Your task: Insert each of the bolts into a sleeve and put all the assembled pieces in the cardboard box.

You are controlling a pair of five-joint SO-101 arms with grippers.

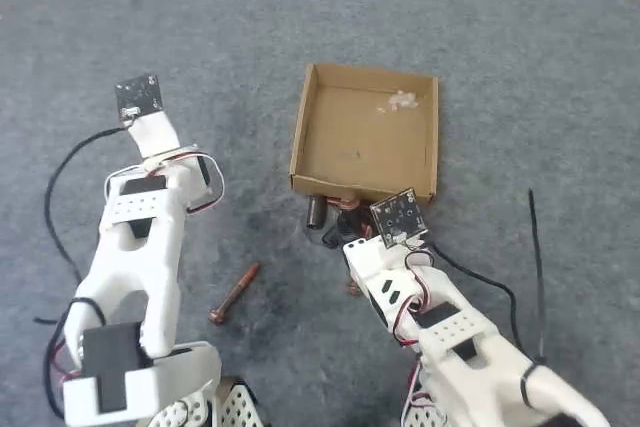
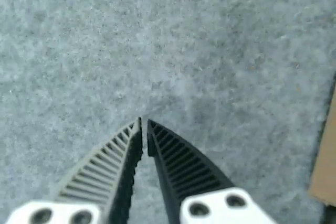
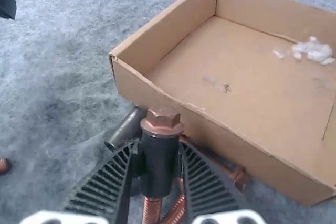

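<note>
Where cardboard box (image 1: 350,137) rests, grey carpet (image 1: 520,77)

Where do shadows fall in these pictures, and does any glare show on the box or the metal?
High view: even light; one darker patch on the carpet near the cardboard box, shadow or stain, I cannot tell. Right wrist view: mild sheen on the bolt head above the sleeve in the right gripper, no glare. Left wrist view: no clear shadow under the left gripper.
</note>
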